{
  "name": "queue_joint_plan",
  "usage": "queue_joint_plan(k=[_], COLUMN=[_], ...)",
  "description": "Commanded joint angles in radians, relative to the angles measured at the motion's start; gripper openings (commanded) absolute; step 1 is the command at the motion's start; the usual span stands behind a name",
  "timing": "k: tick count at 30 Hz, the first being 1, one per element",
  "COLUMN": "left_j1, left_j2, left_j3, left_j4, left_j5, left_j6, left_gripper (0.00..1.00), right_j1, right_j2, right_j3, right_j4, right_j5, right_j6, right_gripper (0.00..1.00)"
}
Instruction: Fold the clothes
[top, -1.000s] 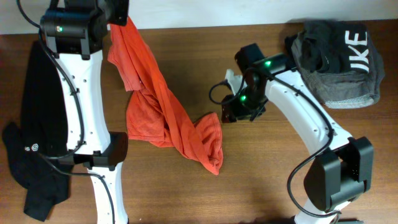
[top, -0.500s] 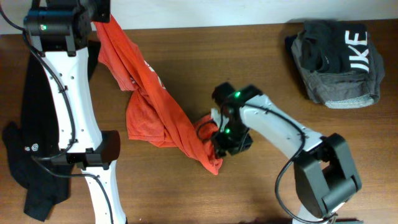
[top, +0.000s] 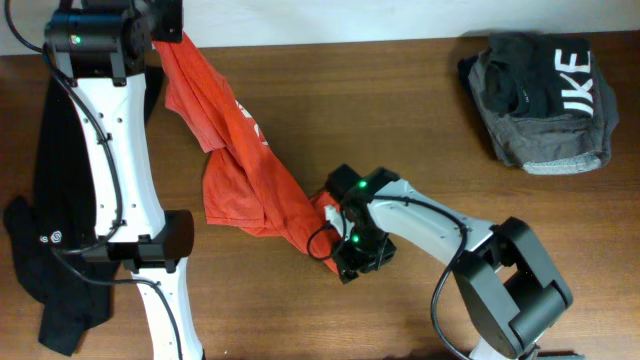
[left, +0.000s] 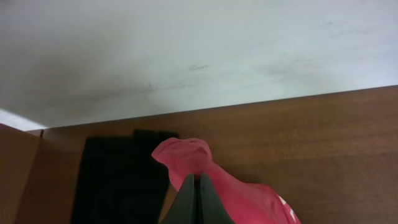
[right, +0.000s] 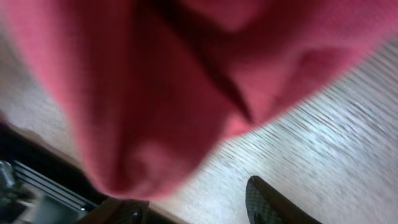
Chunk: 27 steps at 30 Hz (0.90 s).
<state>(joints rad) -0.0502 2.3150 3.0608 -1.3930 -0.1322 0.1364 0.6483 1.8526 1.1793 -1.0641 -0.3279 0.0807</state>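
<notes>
- The right gripper (top: 347, 256) has slid further down the frame onto the low tail of the orange-red T-shirt (top: 235, 170), at bottom centre. Its fingers stand partly apart with cloth bunched against them; I cannot tell whether they grip.
- The long black garment (top: 60, 170) lies along the left edge.
- Upper left, the left gripper (top: 165, 22) is pinched tight on the shirt's top end.
- Upper right, a black garment (top: 540, 90) sits folded on a folded grey one.
</notes>
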Motion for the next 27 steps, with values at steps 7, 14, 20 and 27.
queue_joint_plan(k=[7, 14, 20, 27], left_j1=[0.002, 0.002, 0.002, 0.002], left_j2=[-0.019, -0.019, -0.019, -0.019], left_j3=[-0.005, -0.005, -0.005, -0.005], left_j4=[-0.029, -0.047, -0.048, -0.049], left_j5=[0.008, 0.008, 0.008, 0.008], left_j6=[-0.032, -0.032, -0.031, -0.031], left_gripper=[0.01, 0.01, 0.01, 0.01], right_j1=[0.065, 0.065, 0.05, -0.136], right_j2=[0.002, 0.002, -0.003, -0.066], right_j3=[-0.004, -0.004, 0.032, 0.38], right_j4=[0.081, 0.105, 0.092, -0.08], right_j5=[0.183, 0.196, 0.209, 0.209], right_j6=[-0.069, -0.07, -0.066, -0.067], right_gripper=[0.54, 0.22, 0.04, 0.04])
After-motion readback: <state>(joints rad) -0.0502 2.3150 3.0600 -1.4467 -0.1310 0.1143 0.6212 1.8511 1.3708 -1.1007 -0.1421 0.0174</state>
